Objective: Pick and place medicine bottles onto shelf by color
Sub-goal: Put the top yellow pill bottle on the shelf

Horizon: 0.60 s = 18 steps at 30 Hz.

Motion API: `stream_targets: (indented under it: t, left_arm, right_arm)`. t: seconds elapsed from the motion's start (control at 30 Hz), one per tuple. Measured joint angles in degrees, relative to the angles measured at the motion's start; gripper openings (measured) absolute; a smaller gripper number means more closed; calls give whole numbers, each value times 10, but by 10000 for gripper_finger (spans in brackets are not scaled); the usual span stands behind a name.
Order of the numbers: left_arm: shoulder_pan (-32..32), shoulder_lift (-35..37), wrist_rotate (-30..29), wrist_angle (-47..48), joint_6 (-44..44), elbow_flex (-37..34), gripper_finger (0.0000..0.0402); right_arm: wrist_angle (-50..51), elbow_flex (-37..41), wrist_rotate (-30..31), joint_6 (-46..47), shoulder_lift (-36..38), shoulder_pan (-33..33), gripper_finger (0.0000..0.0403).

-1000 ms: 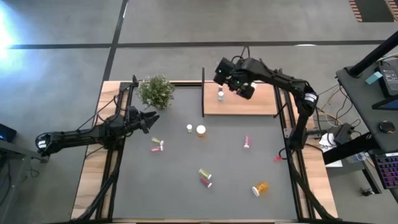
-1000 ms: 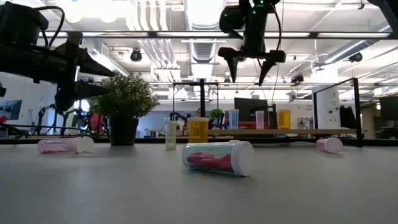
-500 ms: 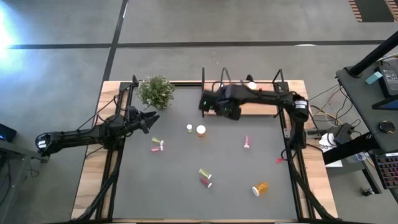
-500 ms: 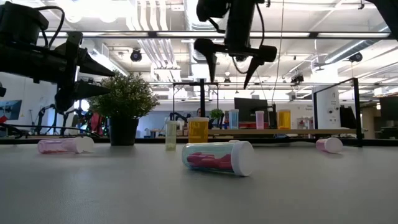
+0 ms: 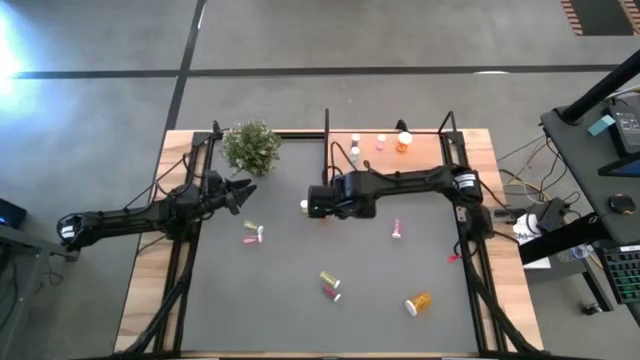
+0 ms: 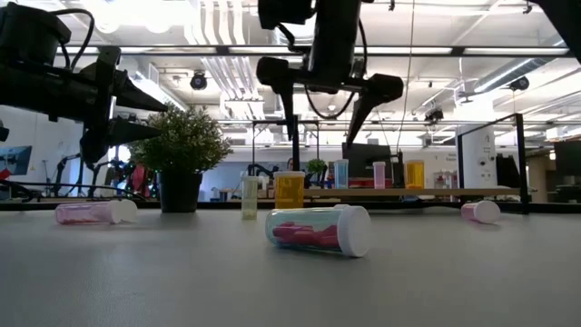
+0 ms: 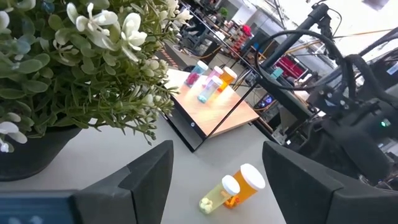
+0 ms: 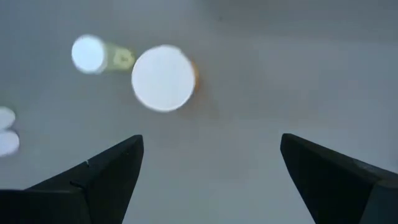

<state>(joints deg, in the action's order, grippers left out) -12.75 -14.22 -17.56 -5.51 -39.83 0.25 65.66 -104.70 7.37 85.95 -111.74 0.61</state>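
The right arm has swung off the shelf and now hangs over the middle of the surface.

The shelf (image 5: 420,150) holds four standing medicine bottles (image 5: 379,143), well behind the right jaws (image 5: 316,201), which left it a second ago. The right arm reaches out long and low, its jaws pointing down, wide open and empty. An orange bottle (image 8: 164,78) and a yellow-green bottle (image 8: 93,55) stand just under them. The left jaws (image 5: 243,192) wait half open beside the plant (image 5: 250,145), holding nothing.
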Motion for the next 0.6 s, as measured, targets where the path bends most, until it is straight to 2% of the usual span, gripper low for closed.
stream_targets:
  t: [0.3, 0.6]
  left_arm:
    - [0, -1, 0, 0, 0, 0, 231]
    - [0, -1, 0, 0, 0, 0, 231]
  right_arm:
    - [6, -62, 0, -50, -55, -12, 371]
    - [113, -206, 2, -73, -135, -11, 371]
